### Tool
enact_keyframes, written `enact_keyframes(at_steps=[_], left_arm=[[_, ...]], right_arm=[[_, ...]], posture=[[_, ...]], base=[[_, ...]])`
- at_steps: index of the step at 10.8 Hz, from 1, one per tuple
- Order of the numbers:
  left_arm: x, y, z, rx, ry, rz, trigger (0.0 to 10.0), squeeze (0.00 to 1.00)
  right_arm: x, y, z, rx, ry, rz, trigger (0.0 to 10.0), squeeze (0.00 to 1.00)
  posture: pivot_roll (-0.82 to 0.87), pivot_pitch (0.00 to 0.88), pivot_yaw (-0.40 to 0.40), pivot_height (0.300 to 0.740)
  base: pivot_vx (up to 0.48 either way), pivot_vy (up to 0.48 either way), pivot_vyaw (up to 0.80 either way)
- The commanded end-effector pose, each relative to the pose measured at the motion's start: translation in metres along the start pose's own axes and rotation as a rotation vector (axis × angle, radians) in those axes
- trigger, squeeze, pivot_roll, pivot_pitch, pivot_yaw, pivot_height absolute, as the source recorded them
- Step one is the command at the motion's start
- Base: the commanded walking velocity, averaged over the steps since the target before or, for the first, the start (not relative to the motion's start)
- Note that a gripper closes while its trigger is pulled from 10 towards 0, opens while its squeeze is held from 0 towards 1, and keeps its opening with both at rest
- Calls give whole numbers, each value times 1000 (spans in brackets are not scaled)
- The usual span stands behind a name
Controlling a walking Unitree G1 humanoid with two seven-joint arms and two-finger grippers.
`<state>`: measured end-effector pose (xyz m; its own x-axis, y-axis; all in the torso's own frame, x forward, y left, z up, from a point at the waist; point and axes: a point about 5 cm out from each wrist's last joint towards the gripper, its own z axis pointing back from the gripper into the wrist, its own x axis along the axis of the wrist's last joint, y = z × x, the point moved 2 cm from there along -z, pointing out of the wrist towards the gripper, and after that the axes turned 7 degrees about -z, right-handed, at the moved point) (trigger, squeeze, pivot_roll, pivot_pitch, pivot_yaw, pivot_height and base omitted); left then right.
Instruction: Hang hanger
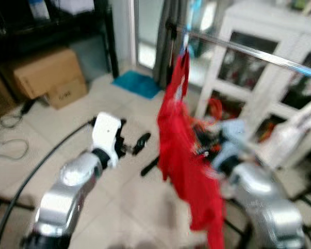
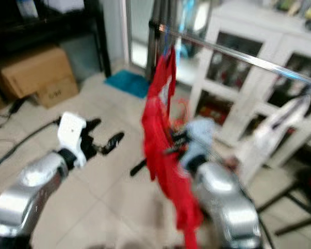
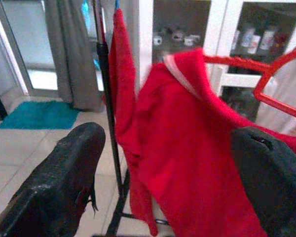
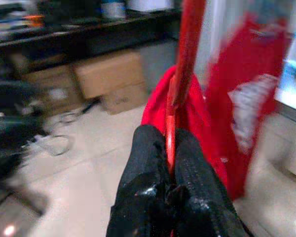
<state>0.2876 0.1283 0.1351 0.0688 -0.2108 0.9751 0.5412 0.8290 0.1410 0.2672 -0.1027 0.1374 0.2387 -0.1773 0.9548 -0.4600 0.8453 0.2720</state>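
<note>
The white cabinet [image 1: 259,67] occupies the 1 to 3 o'clock sector of the head views, with the chrome rail [image 1: 259,53] running across its front. A red garment [image 1: 181,155] hangs from the rail at centre. The right gripper [image 4: 168,185] is closed on the red hanger [image 4: 180,84] beside the garment, fingers pressed on the bar. The left gripper [image 1: 136,146], at 9 o'clock from the garment, is spread apart and empty. A cardboard box [image 1: 46,72] sits at 10 o'clock
</note>
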Motion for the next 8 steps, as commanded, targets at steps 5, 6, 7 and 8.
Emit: enact_keyframes(at_steps=[5, 6, 7, 8], left_arm=[[15, -12, -30, -106, -53, 98, 7608, 0], [17, -13, -32, -108, -59, 93, 118, 0], [17, -11, -34, -96, -60, 90, 0, 0], [15, -8, -34, -70, -48, 92, 0, 0]], right_arm=[[27, 31, -1, 205, -104, 113, 0, 0], [26, 31, -1, 211, -104, 118, 0, 0], [25, 29, -1, 196, -101, 124, 0, 0], [25, 26, -1, 184, -102, 127, 0, 0]], posture=[[-23, 4, -16, 740], [-24, 6, -12, 740], [-24, 6, -10, 740], [-24, 8, -9, 740]], base=[[0, 0, 0], [0, 0, 0], [0, 0, 0], [0, 0, 0]])
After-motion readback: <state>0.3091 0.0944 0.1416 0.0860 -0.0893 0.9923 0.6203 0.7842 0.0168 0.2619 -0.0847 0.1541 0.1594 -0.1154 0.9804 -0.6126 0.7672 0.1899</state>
